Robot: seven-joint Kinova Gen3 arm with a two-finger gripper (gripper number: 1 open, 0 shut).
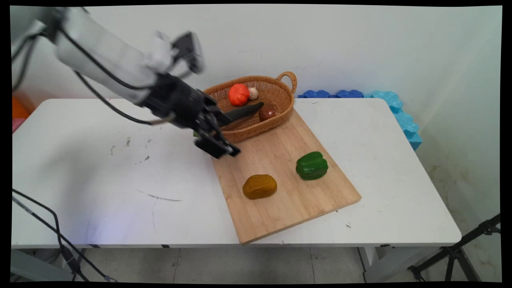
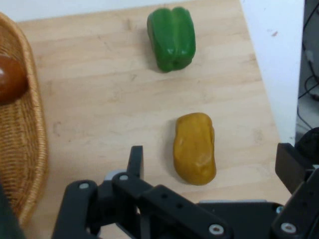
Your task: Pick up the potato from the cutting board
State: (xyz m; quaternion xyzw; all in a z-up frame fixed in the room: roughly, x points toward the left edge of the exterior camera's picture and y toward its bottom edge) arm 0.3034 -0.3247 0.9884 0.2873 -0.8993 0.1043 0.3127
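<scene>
Nearest the main camera, low in the frame's centre, the wooden cutting board (image 1: pixel 280 188) lies at a slant on the white table (image 1: pixel 100 180), its far corner tucked just under the rim of the wicker basket (image 1: pixel 276 110) at upper centre. Two pieces of produce rest on the bare board, apart from each other: a yellow-brown potato-like piece (image 1: pixel 259 186) toward lower centre and a green bell pepper (image 1: pixel 311 165) to its right, both lying on their sides with free wood all around them, so each looks reachable from above. Inside the basket sit an orange tomato-like piece (image 1: pixel 239 94), a small pale mushroom-like piece (image 1: pixel 253 93), a dark brown rounded piece (image 1: pixel 267 112) and a long dark item (image 1: pixel 246 111) slanting across the weave. From the upper left, the black gripper (image 1: pixel 218 138) hangs over the board's upper-left edge, just beside the basket's near rim, tilted down toward the board. In the hand view its jaws stand wide apart with nothing between them, one finger (image 2: pixel 135 162) rising left of the potato-like piece (image 2: pixel 194 148), the other at the far right edge. Blue foam blocks (image 1: pixel 384 104) line the wall at upper right.
</scene>
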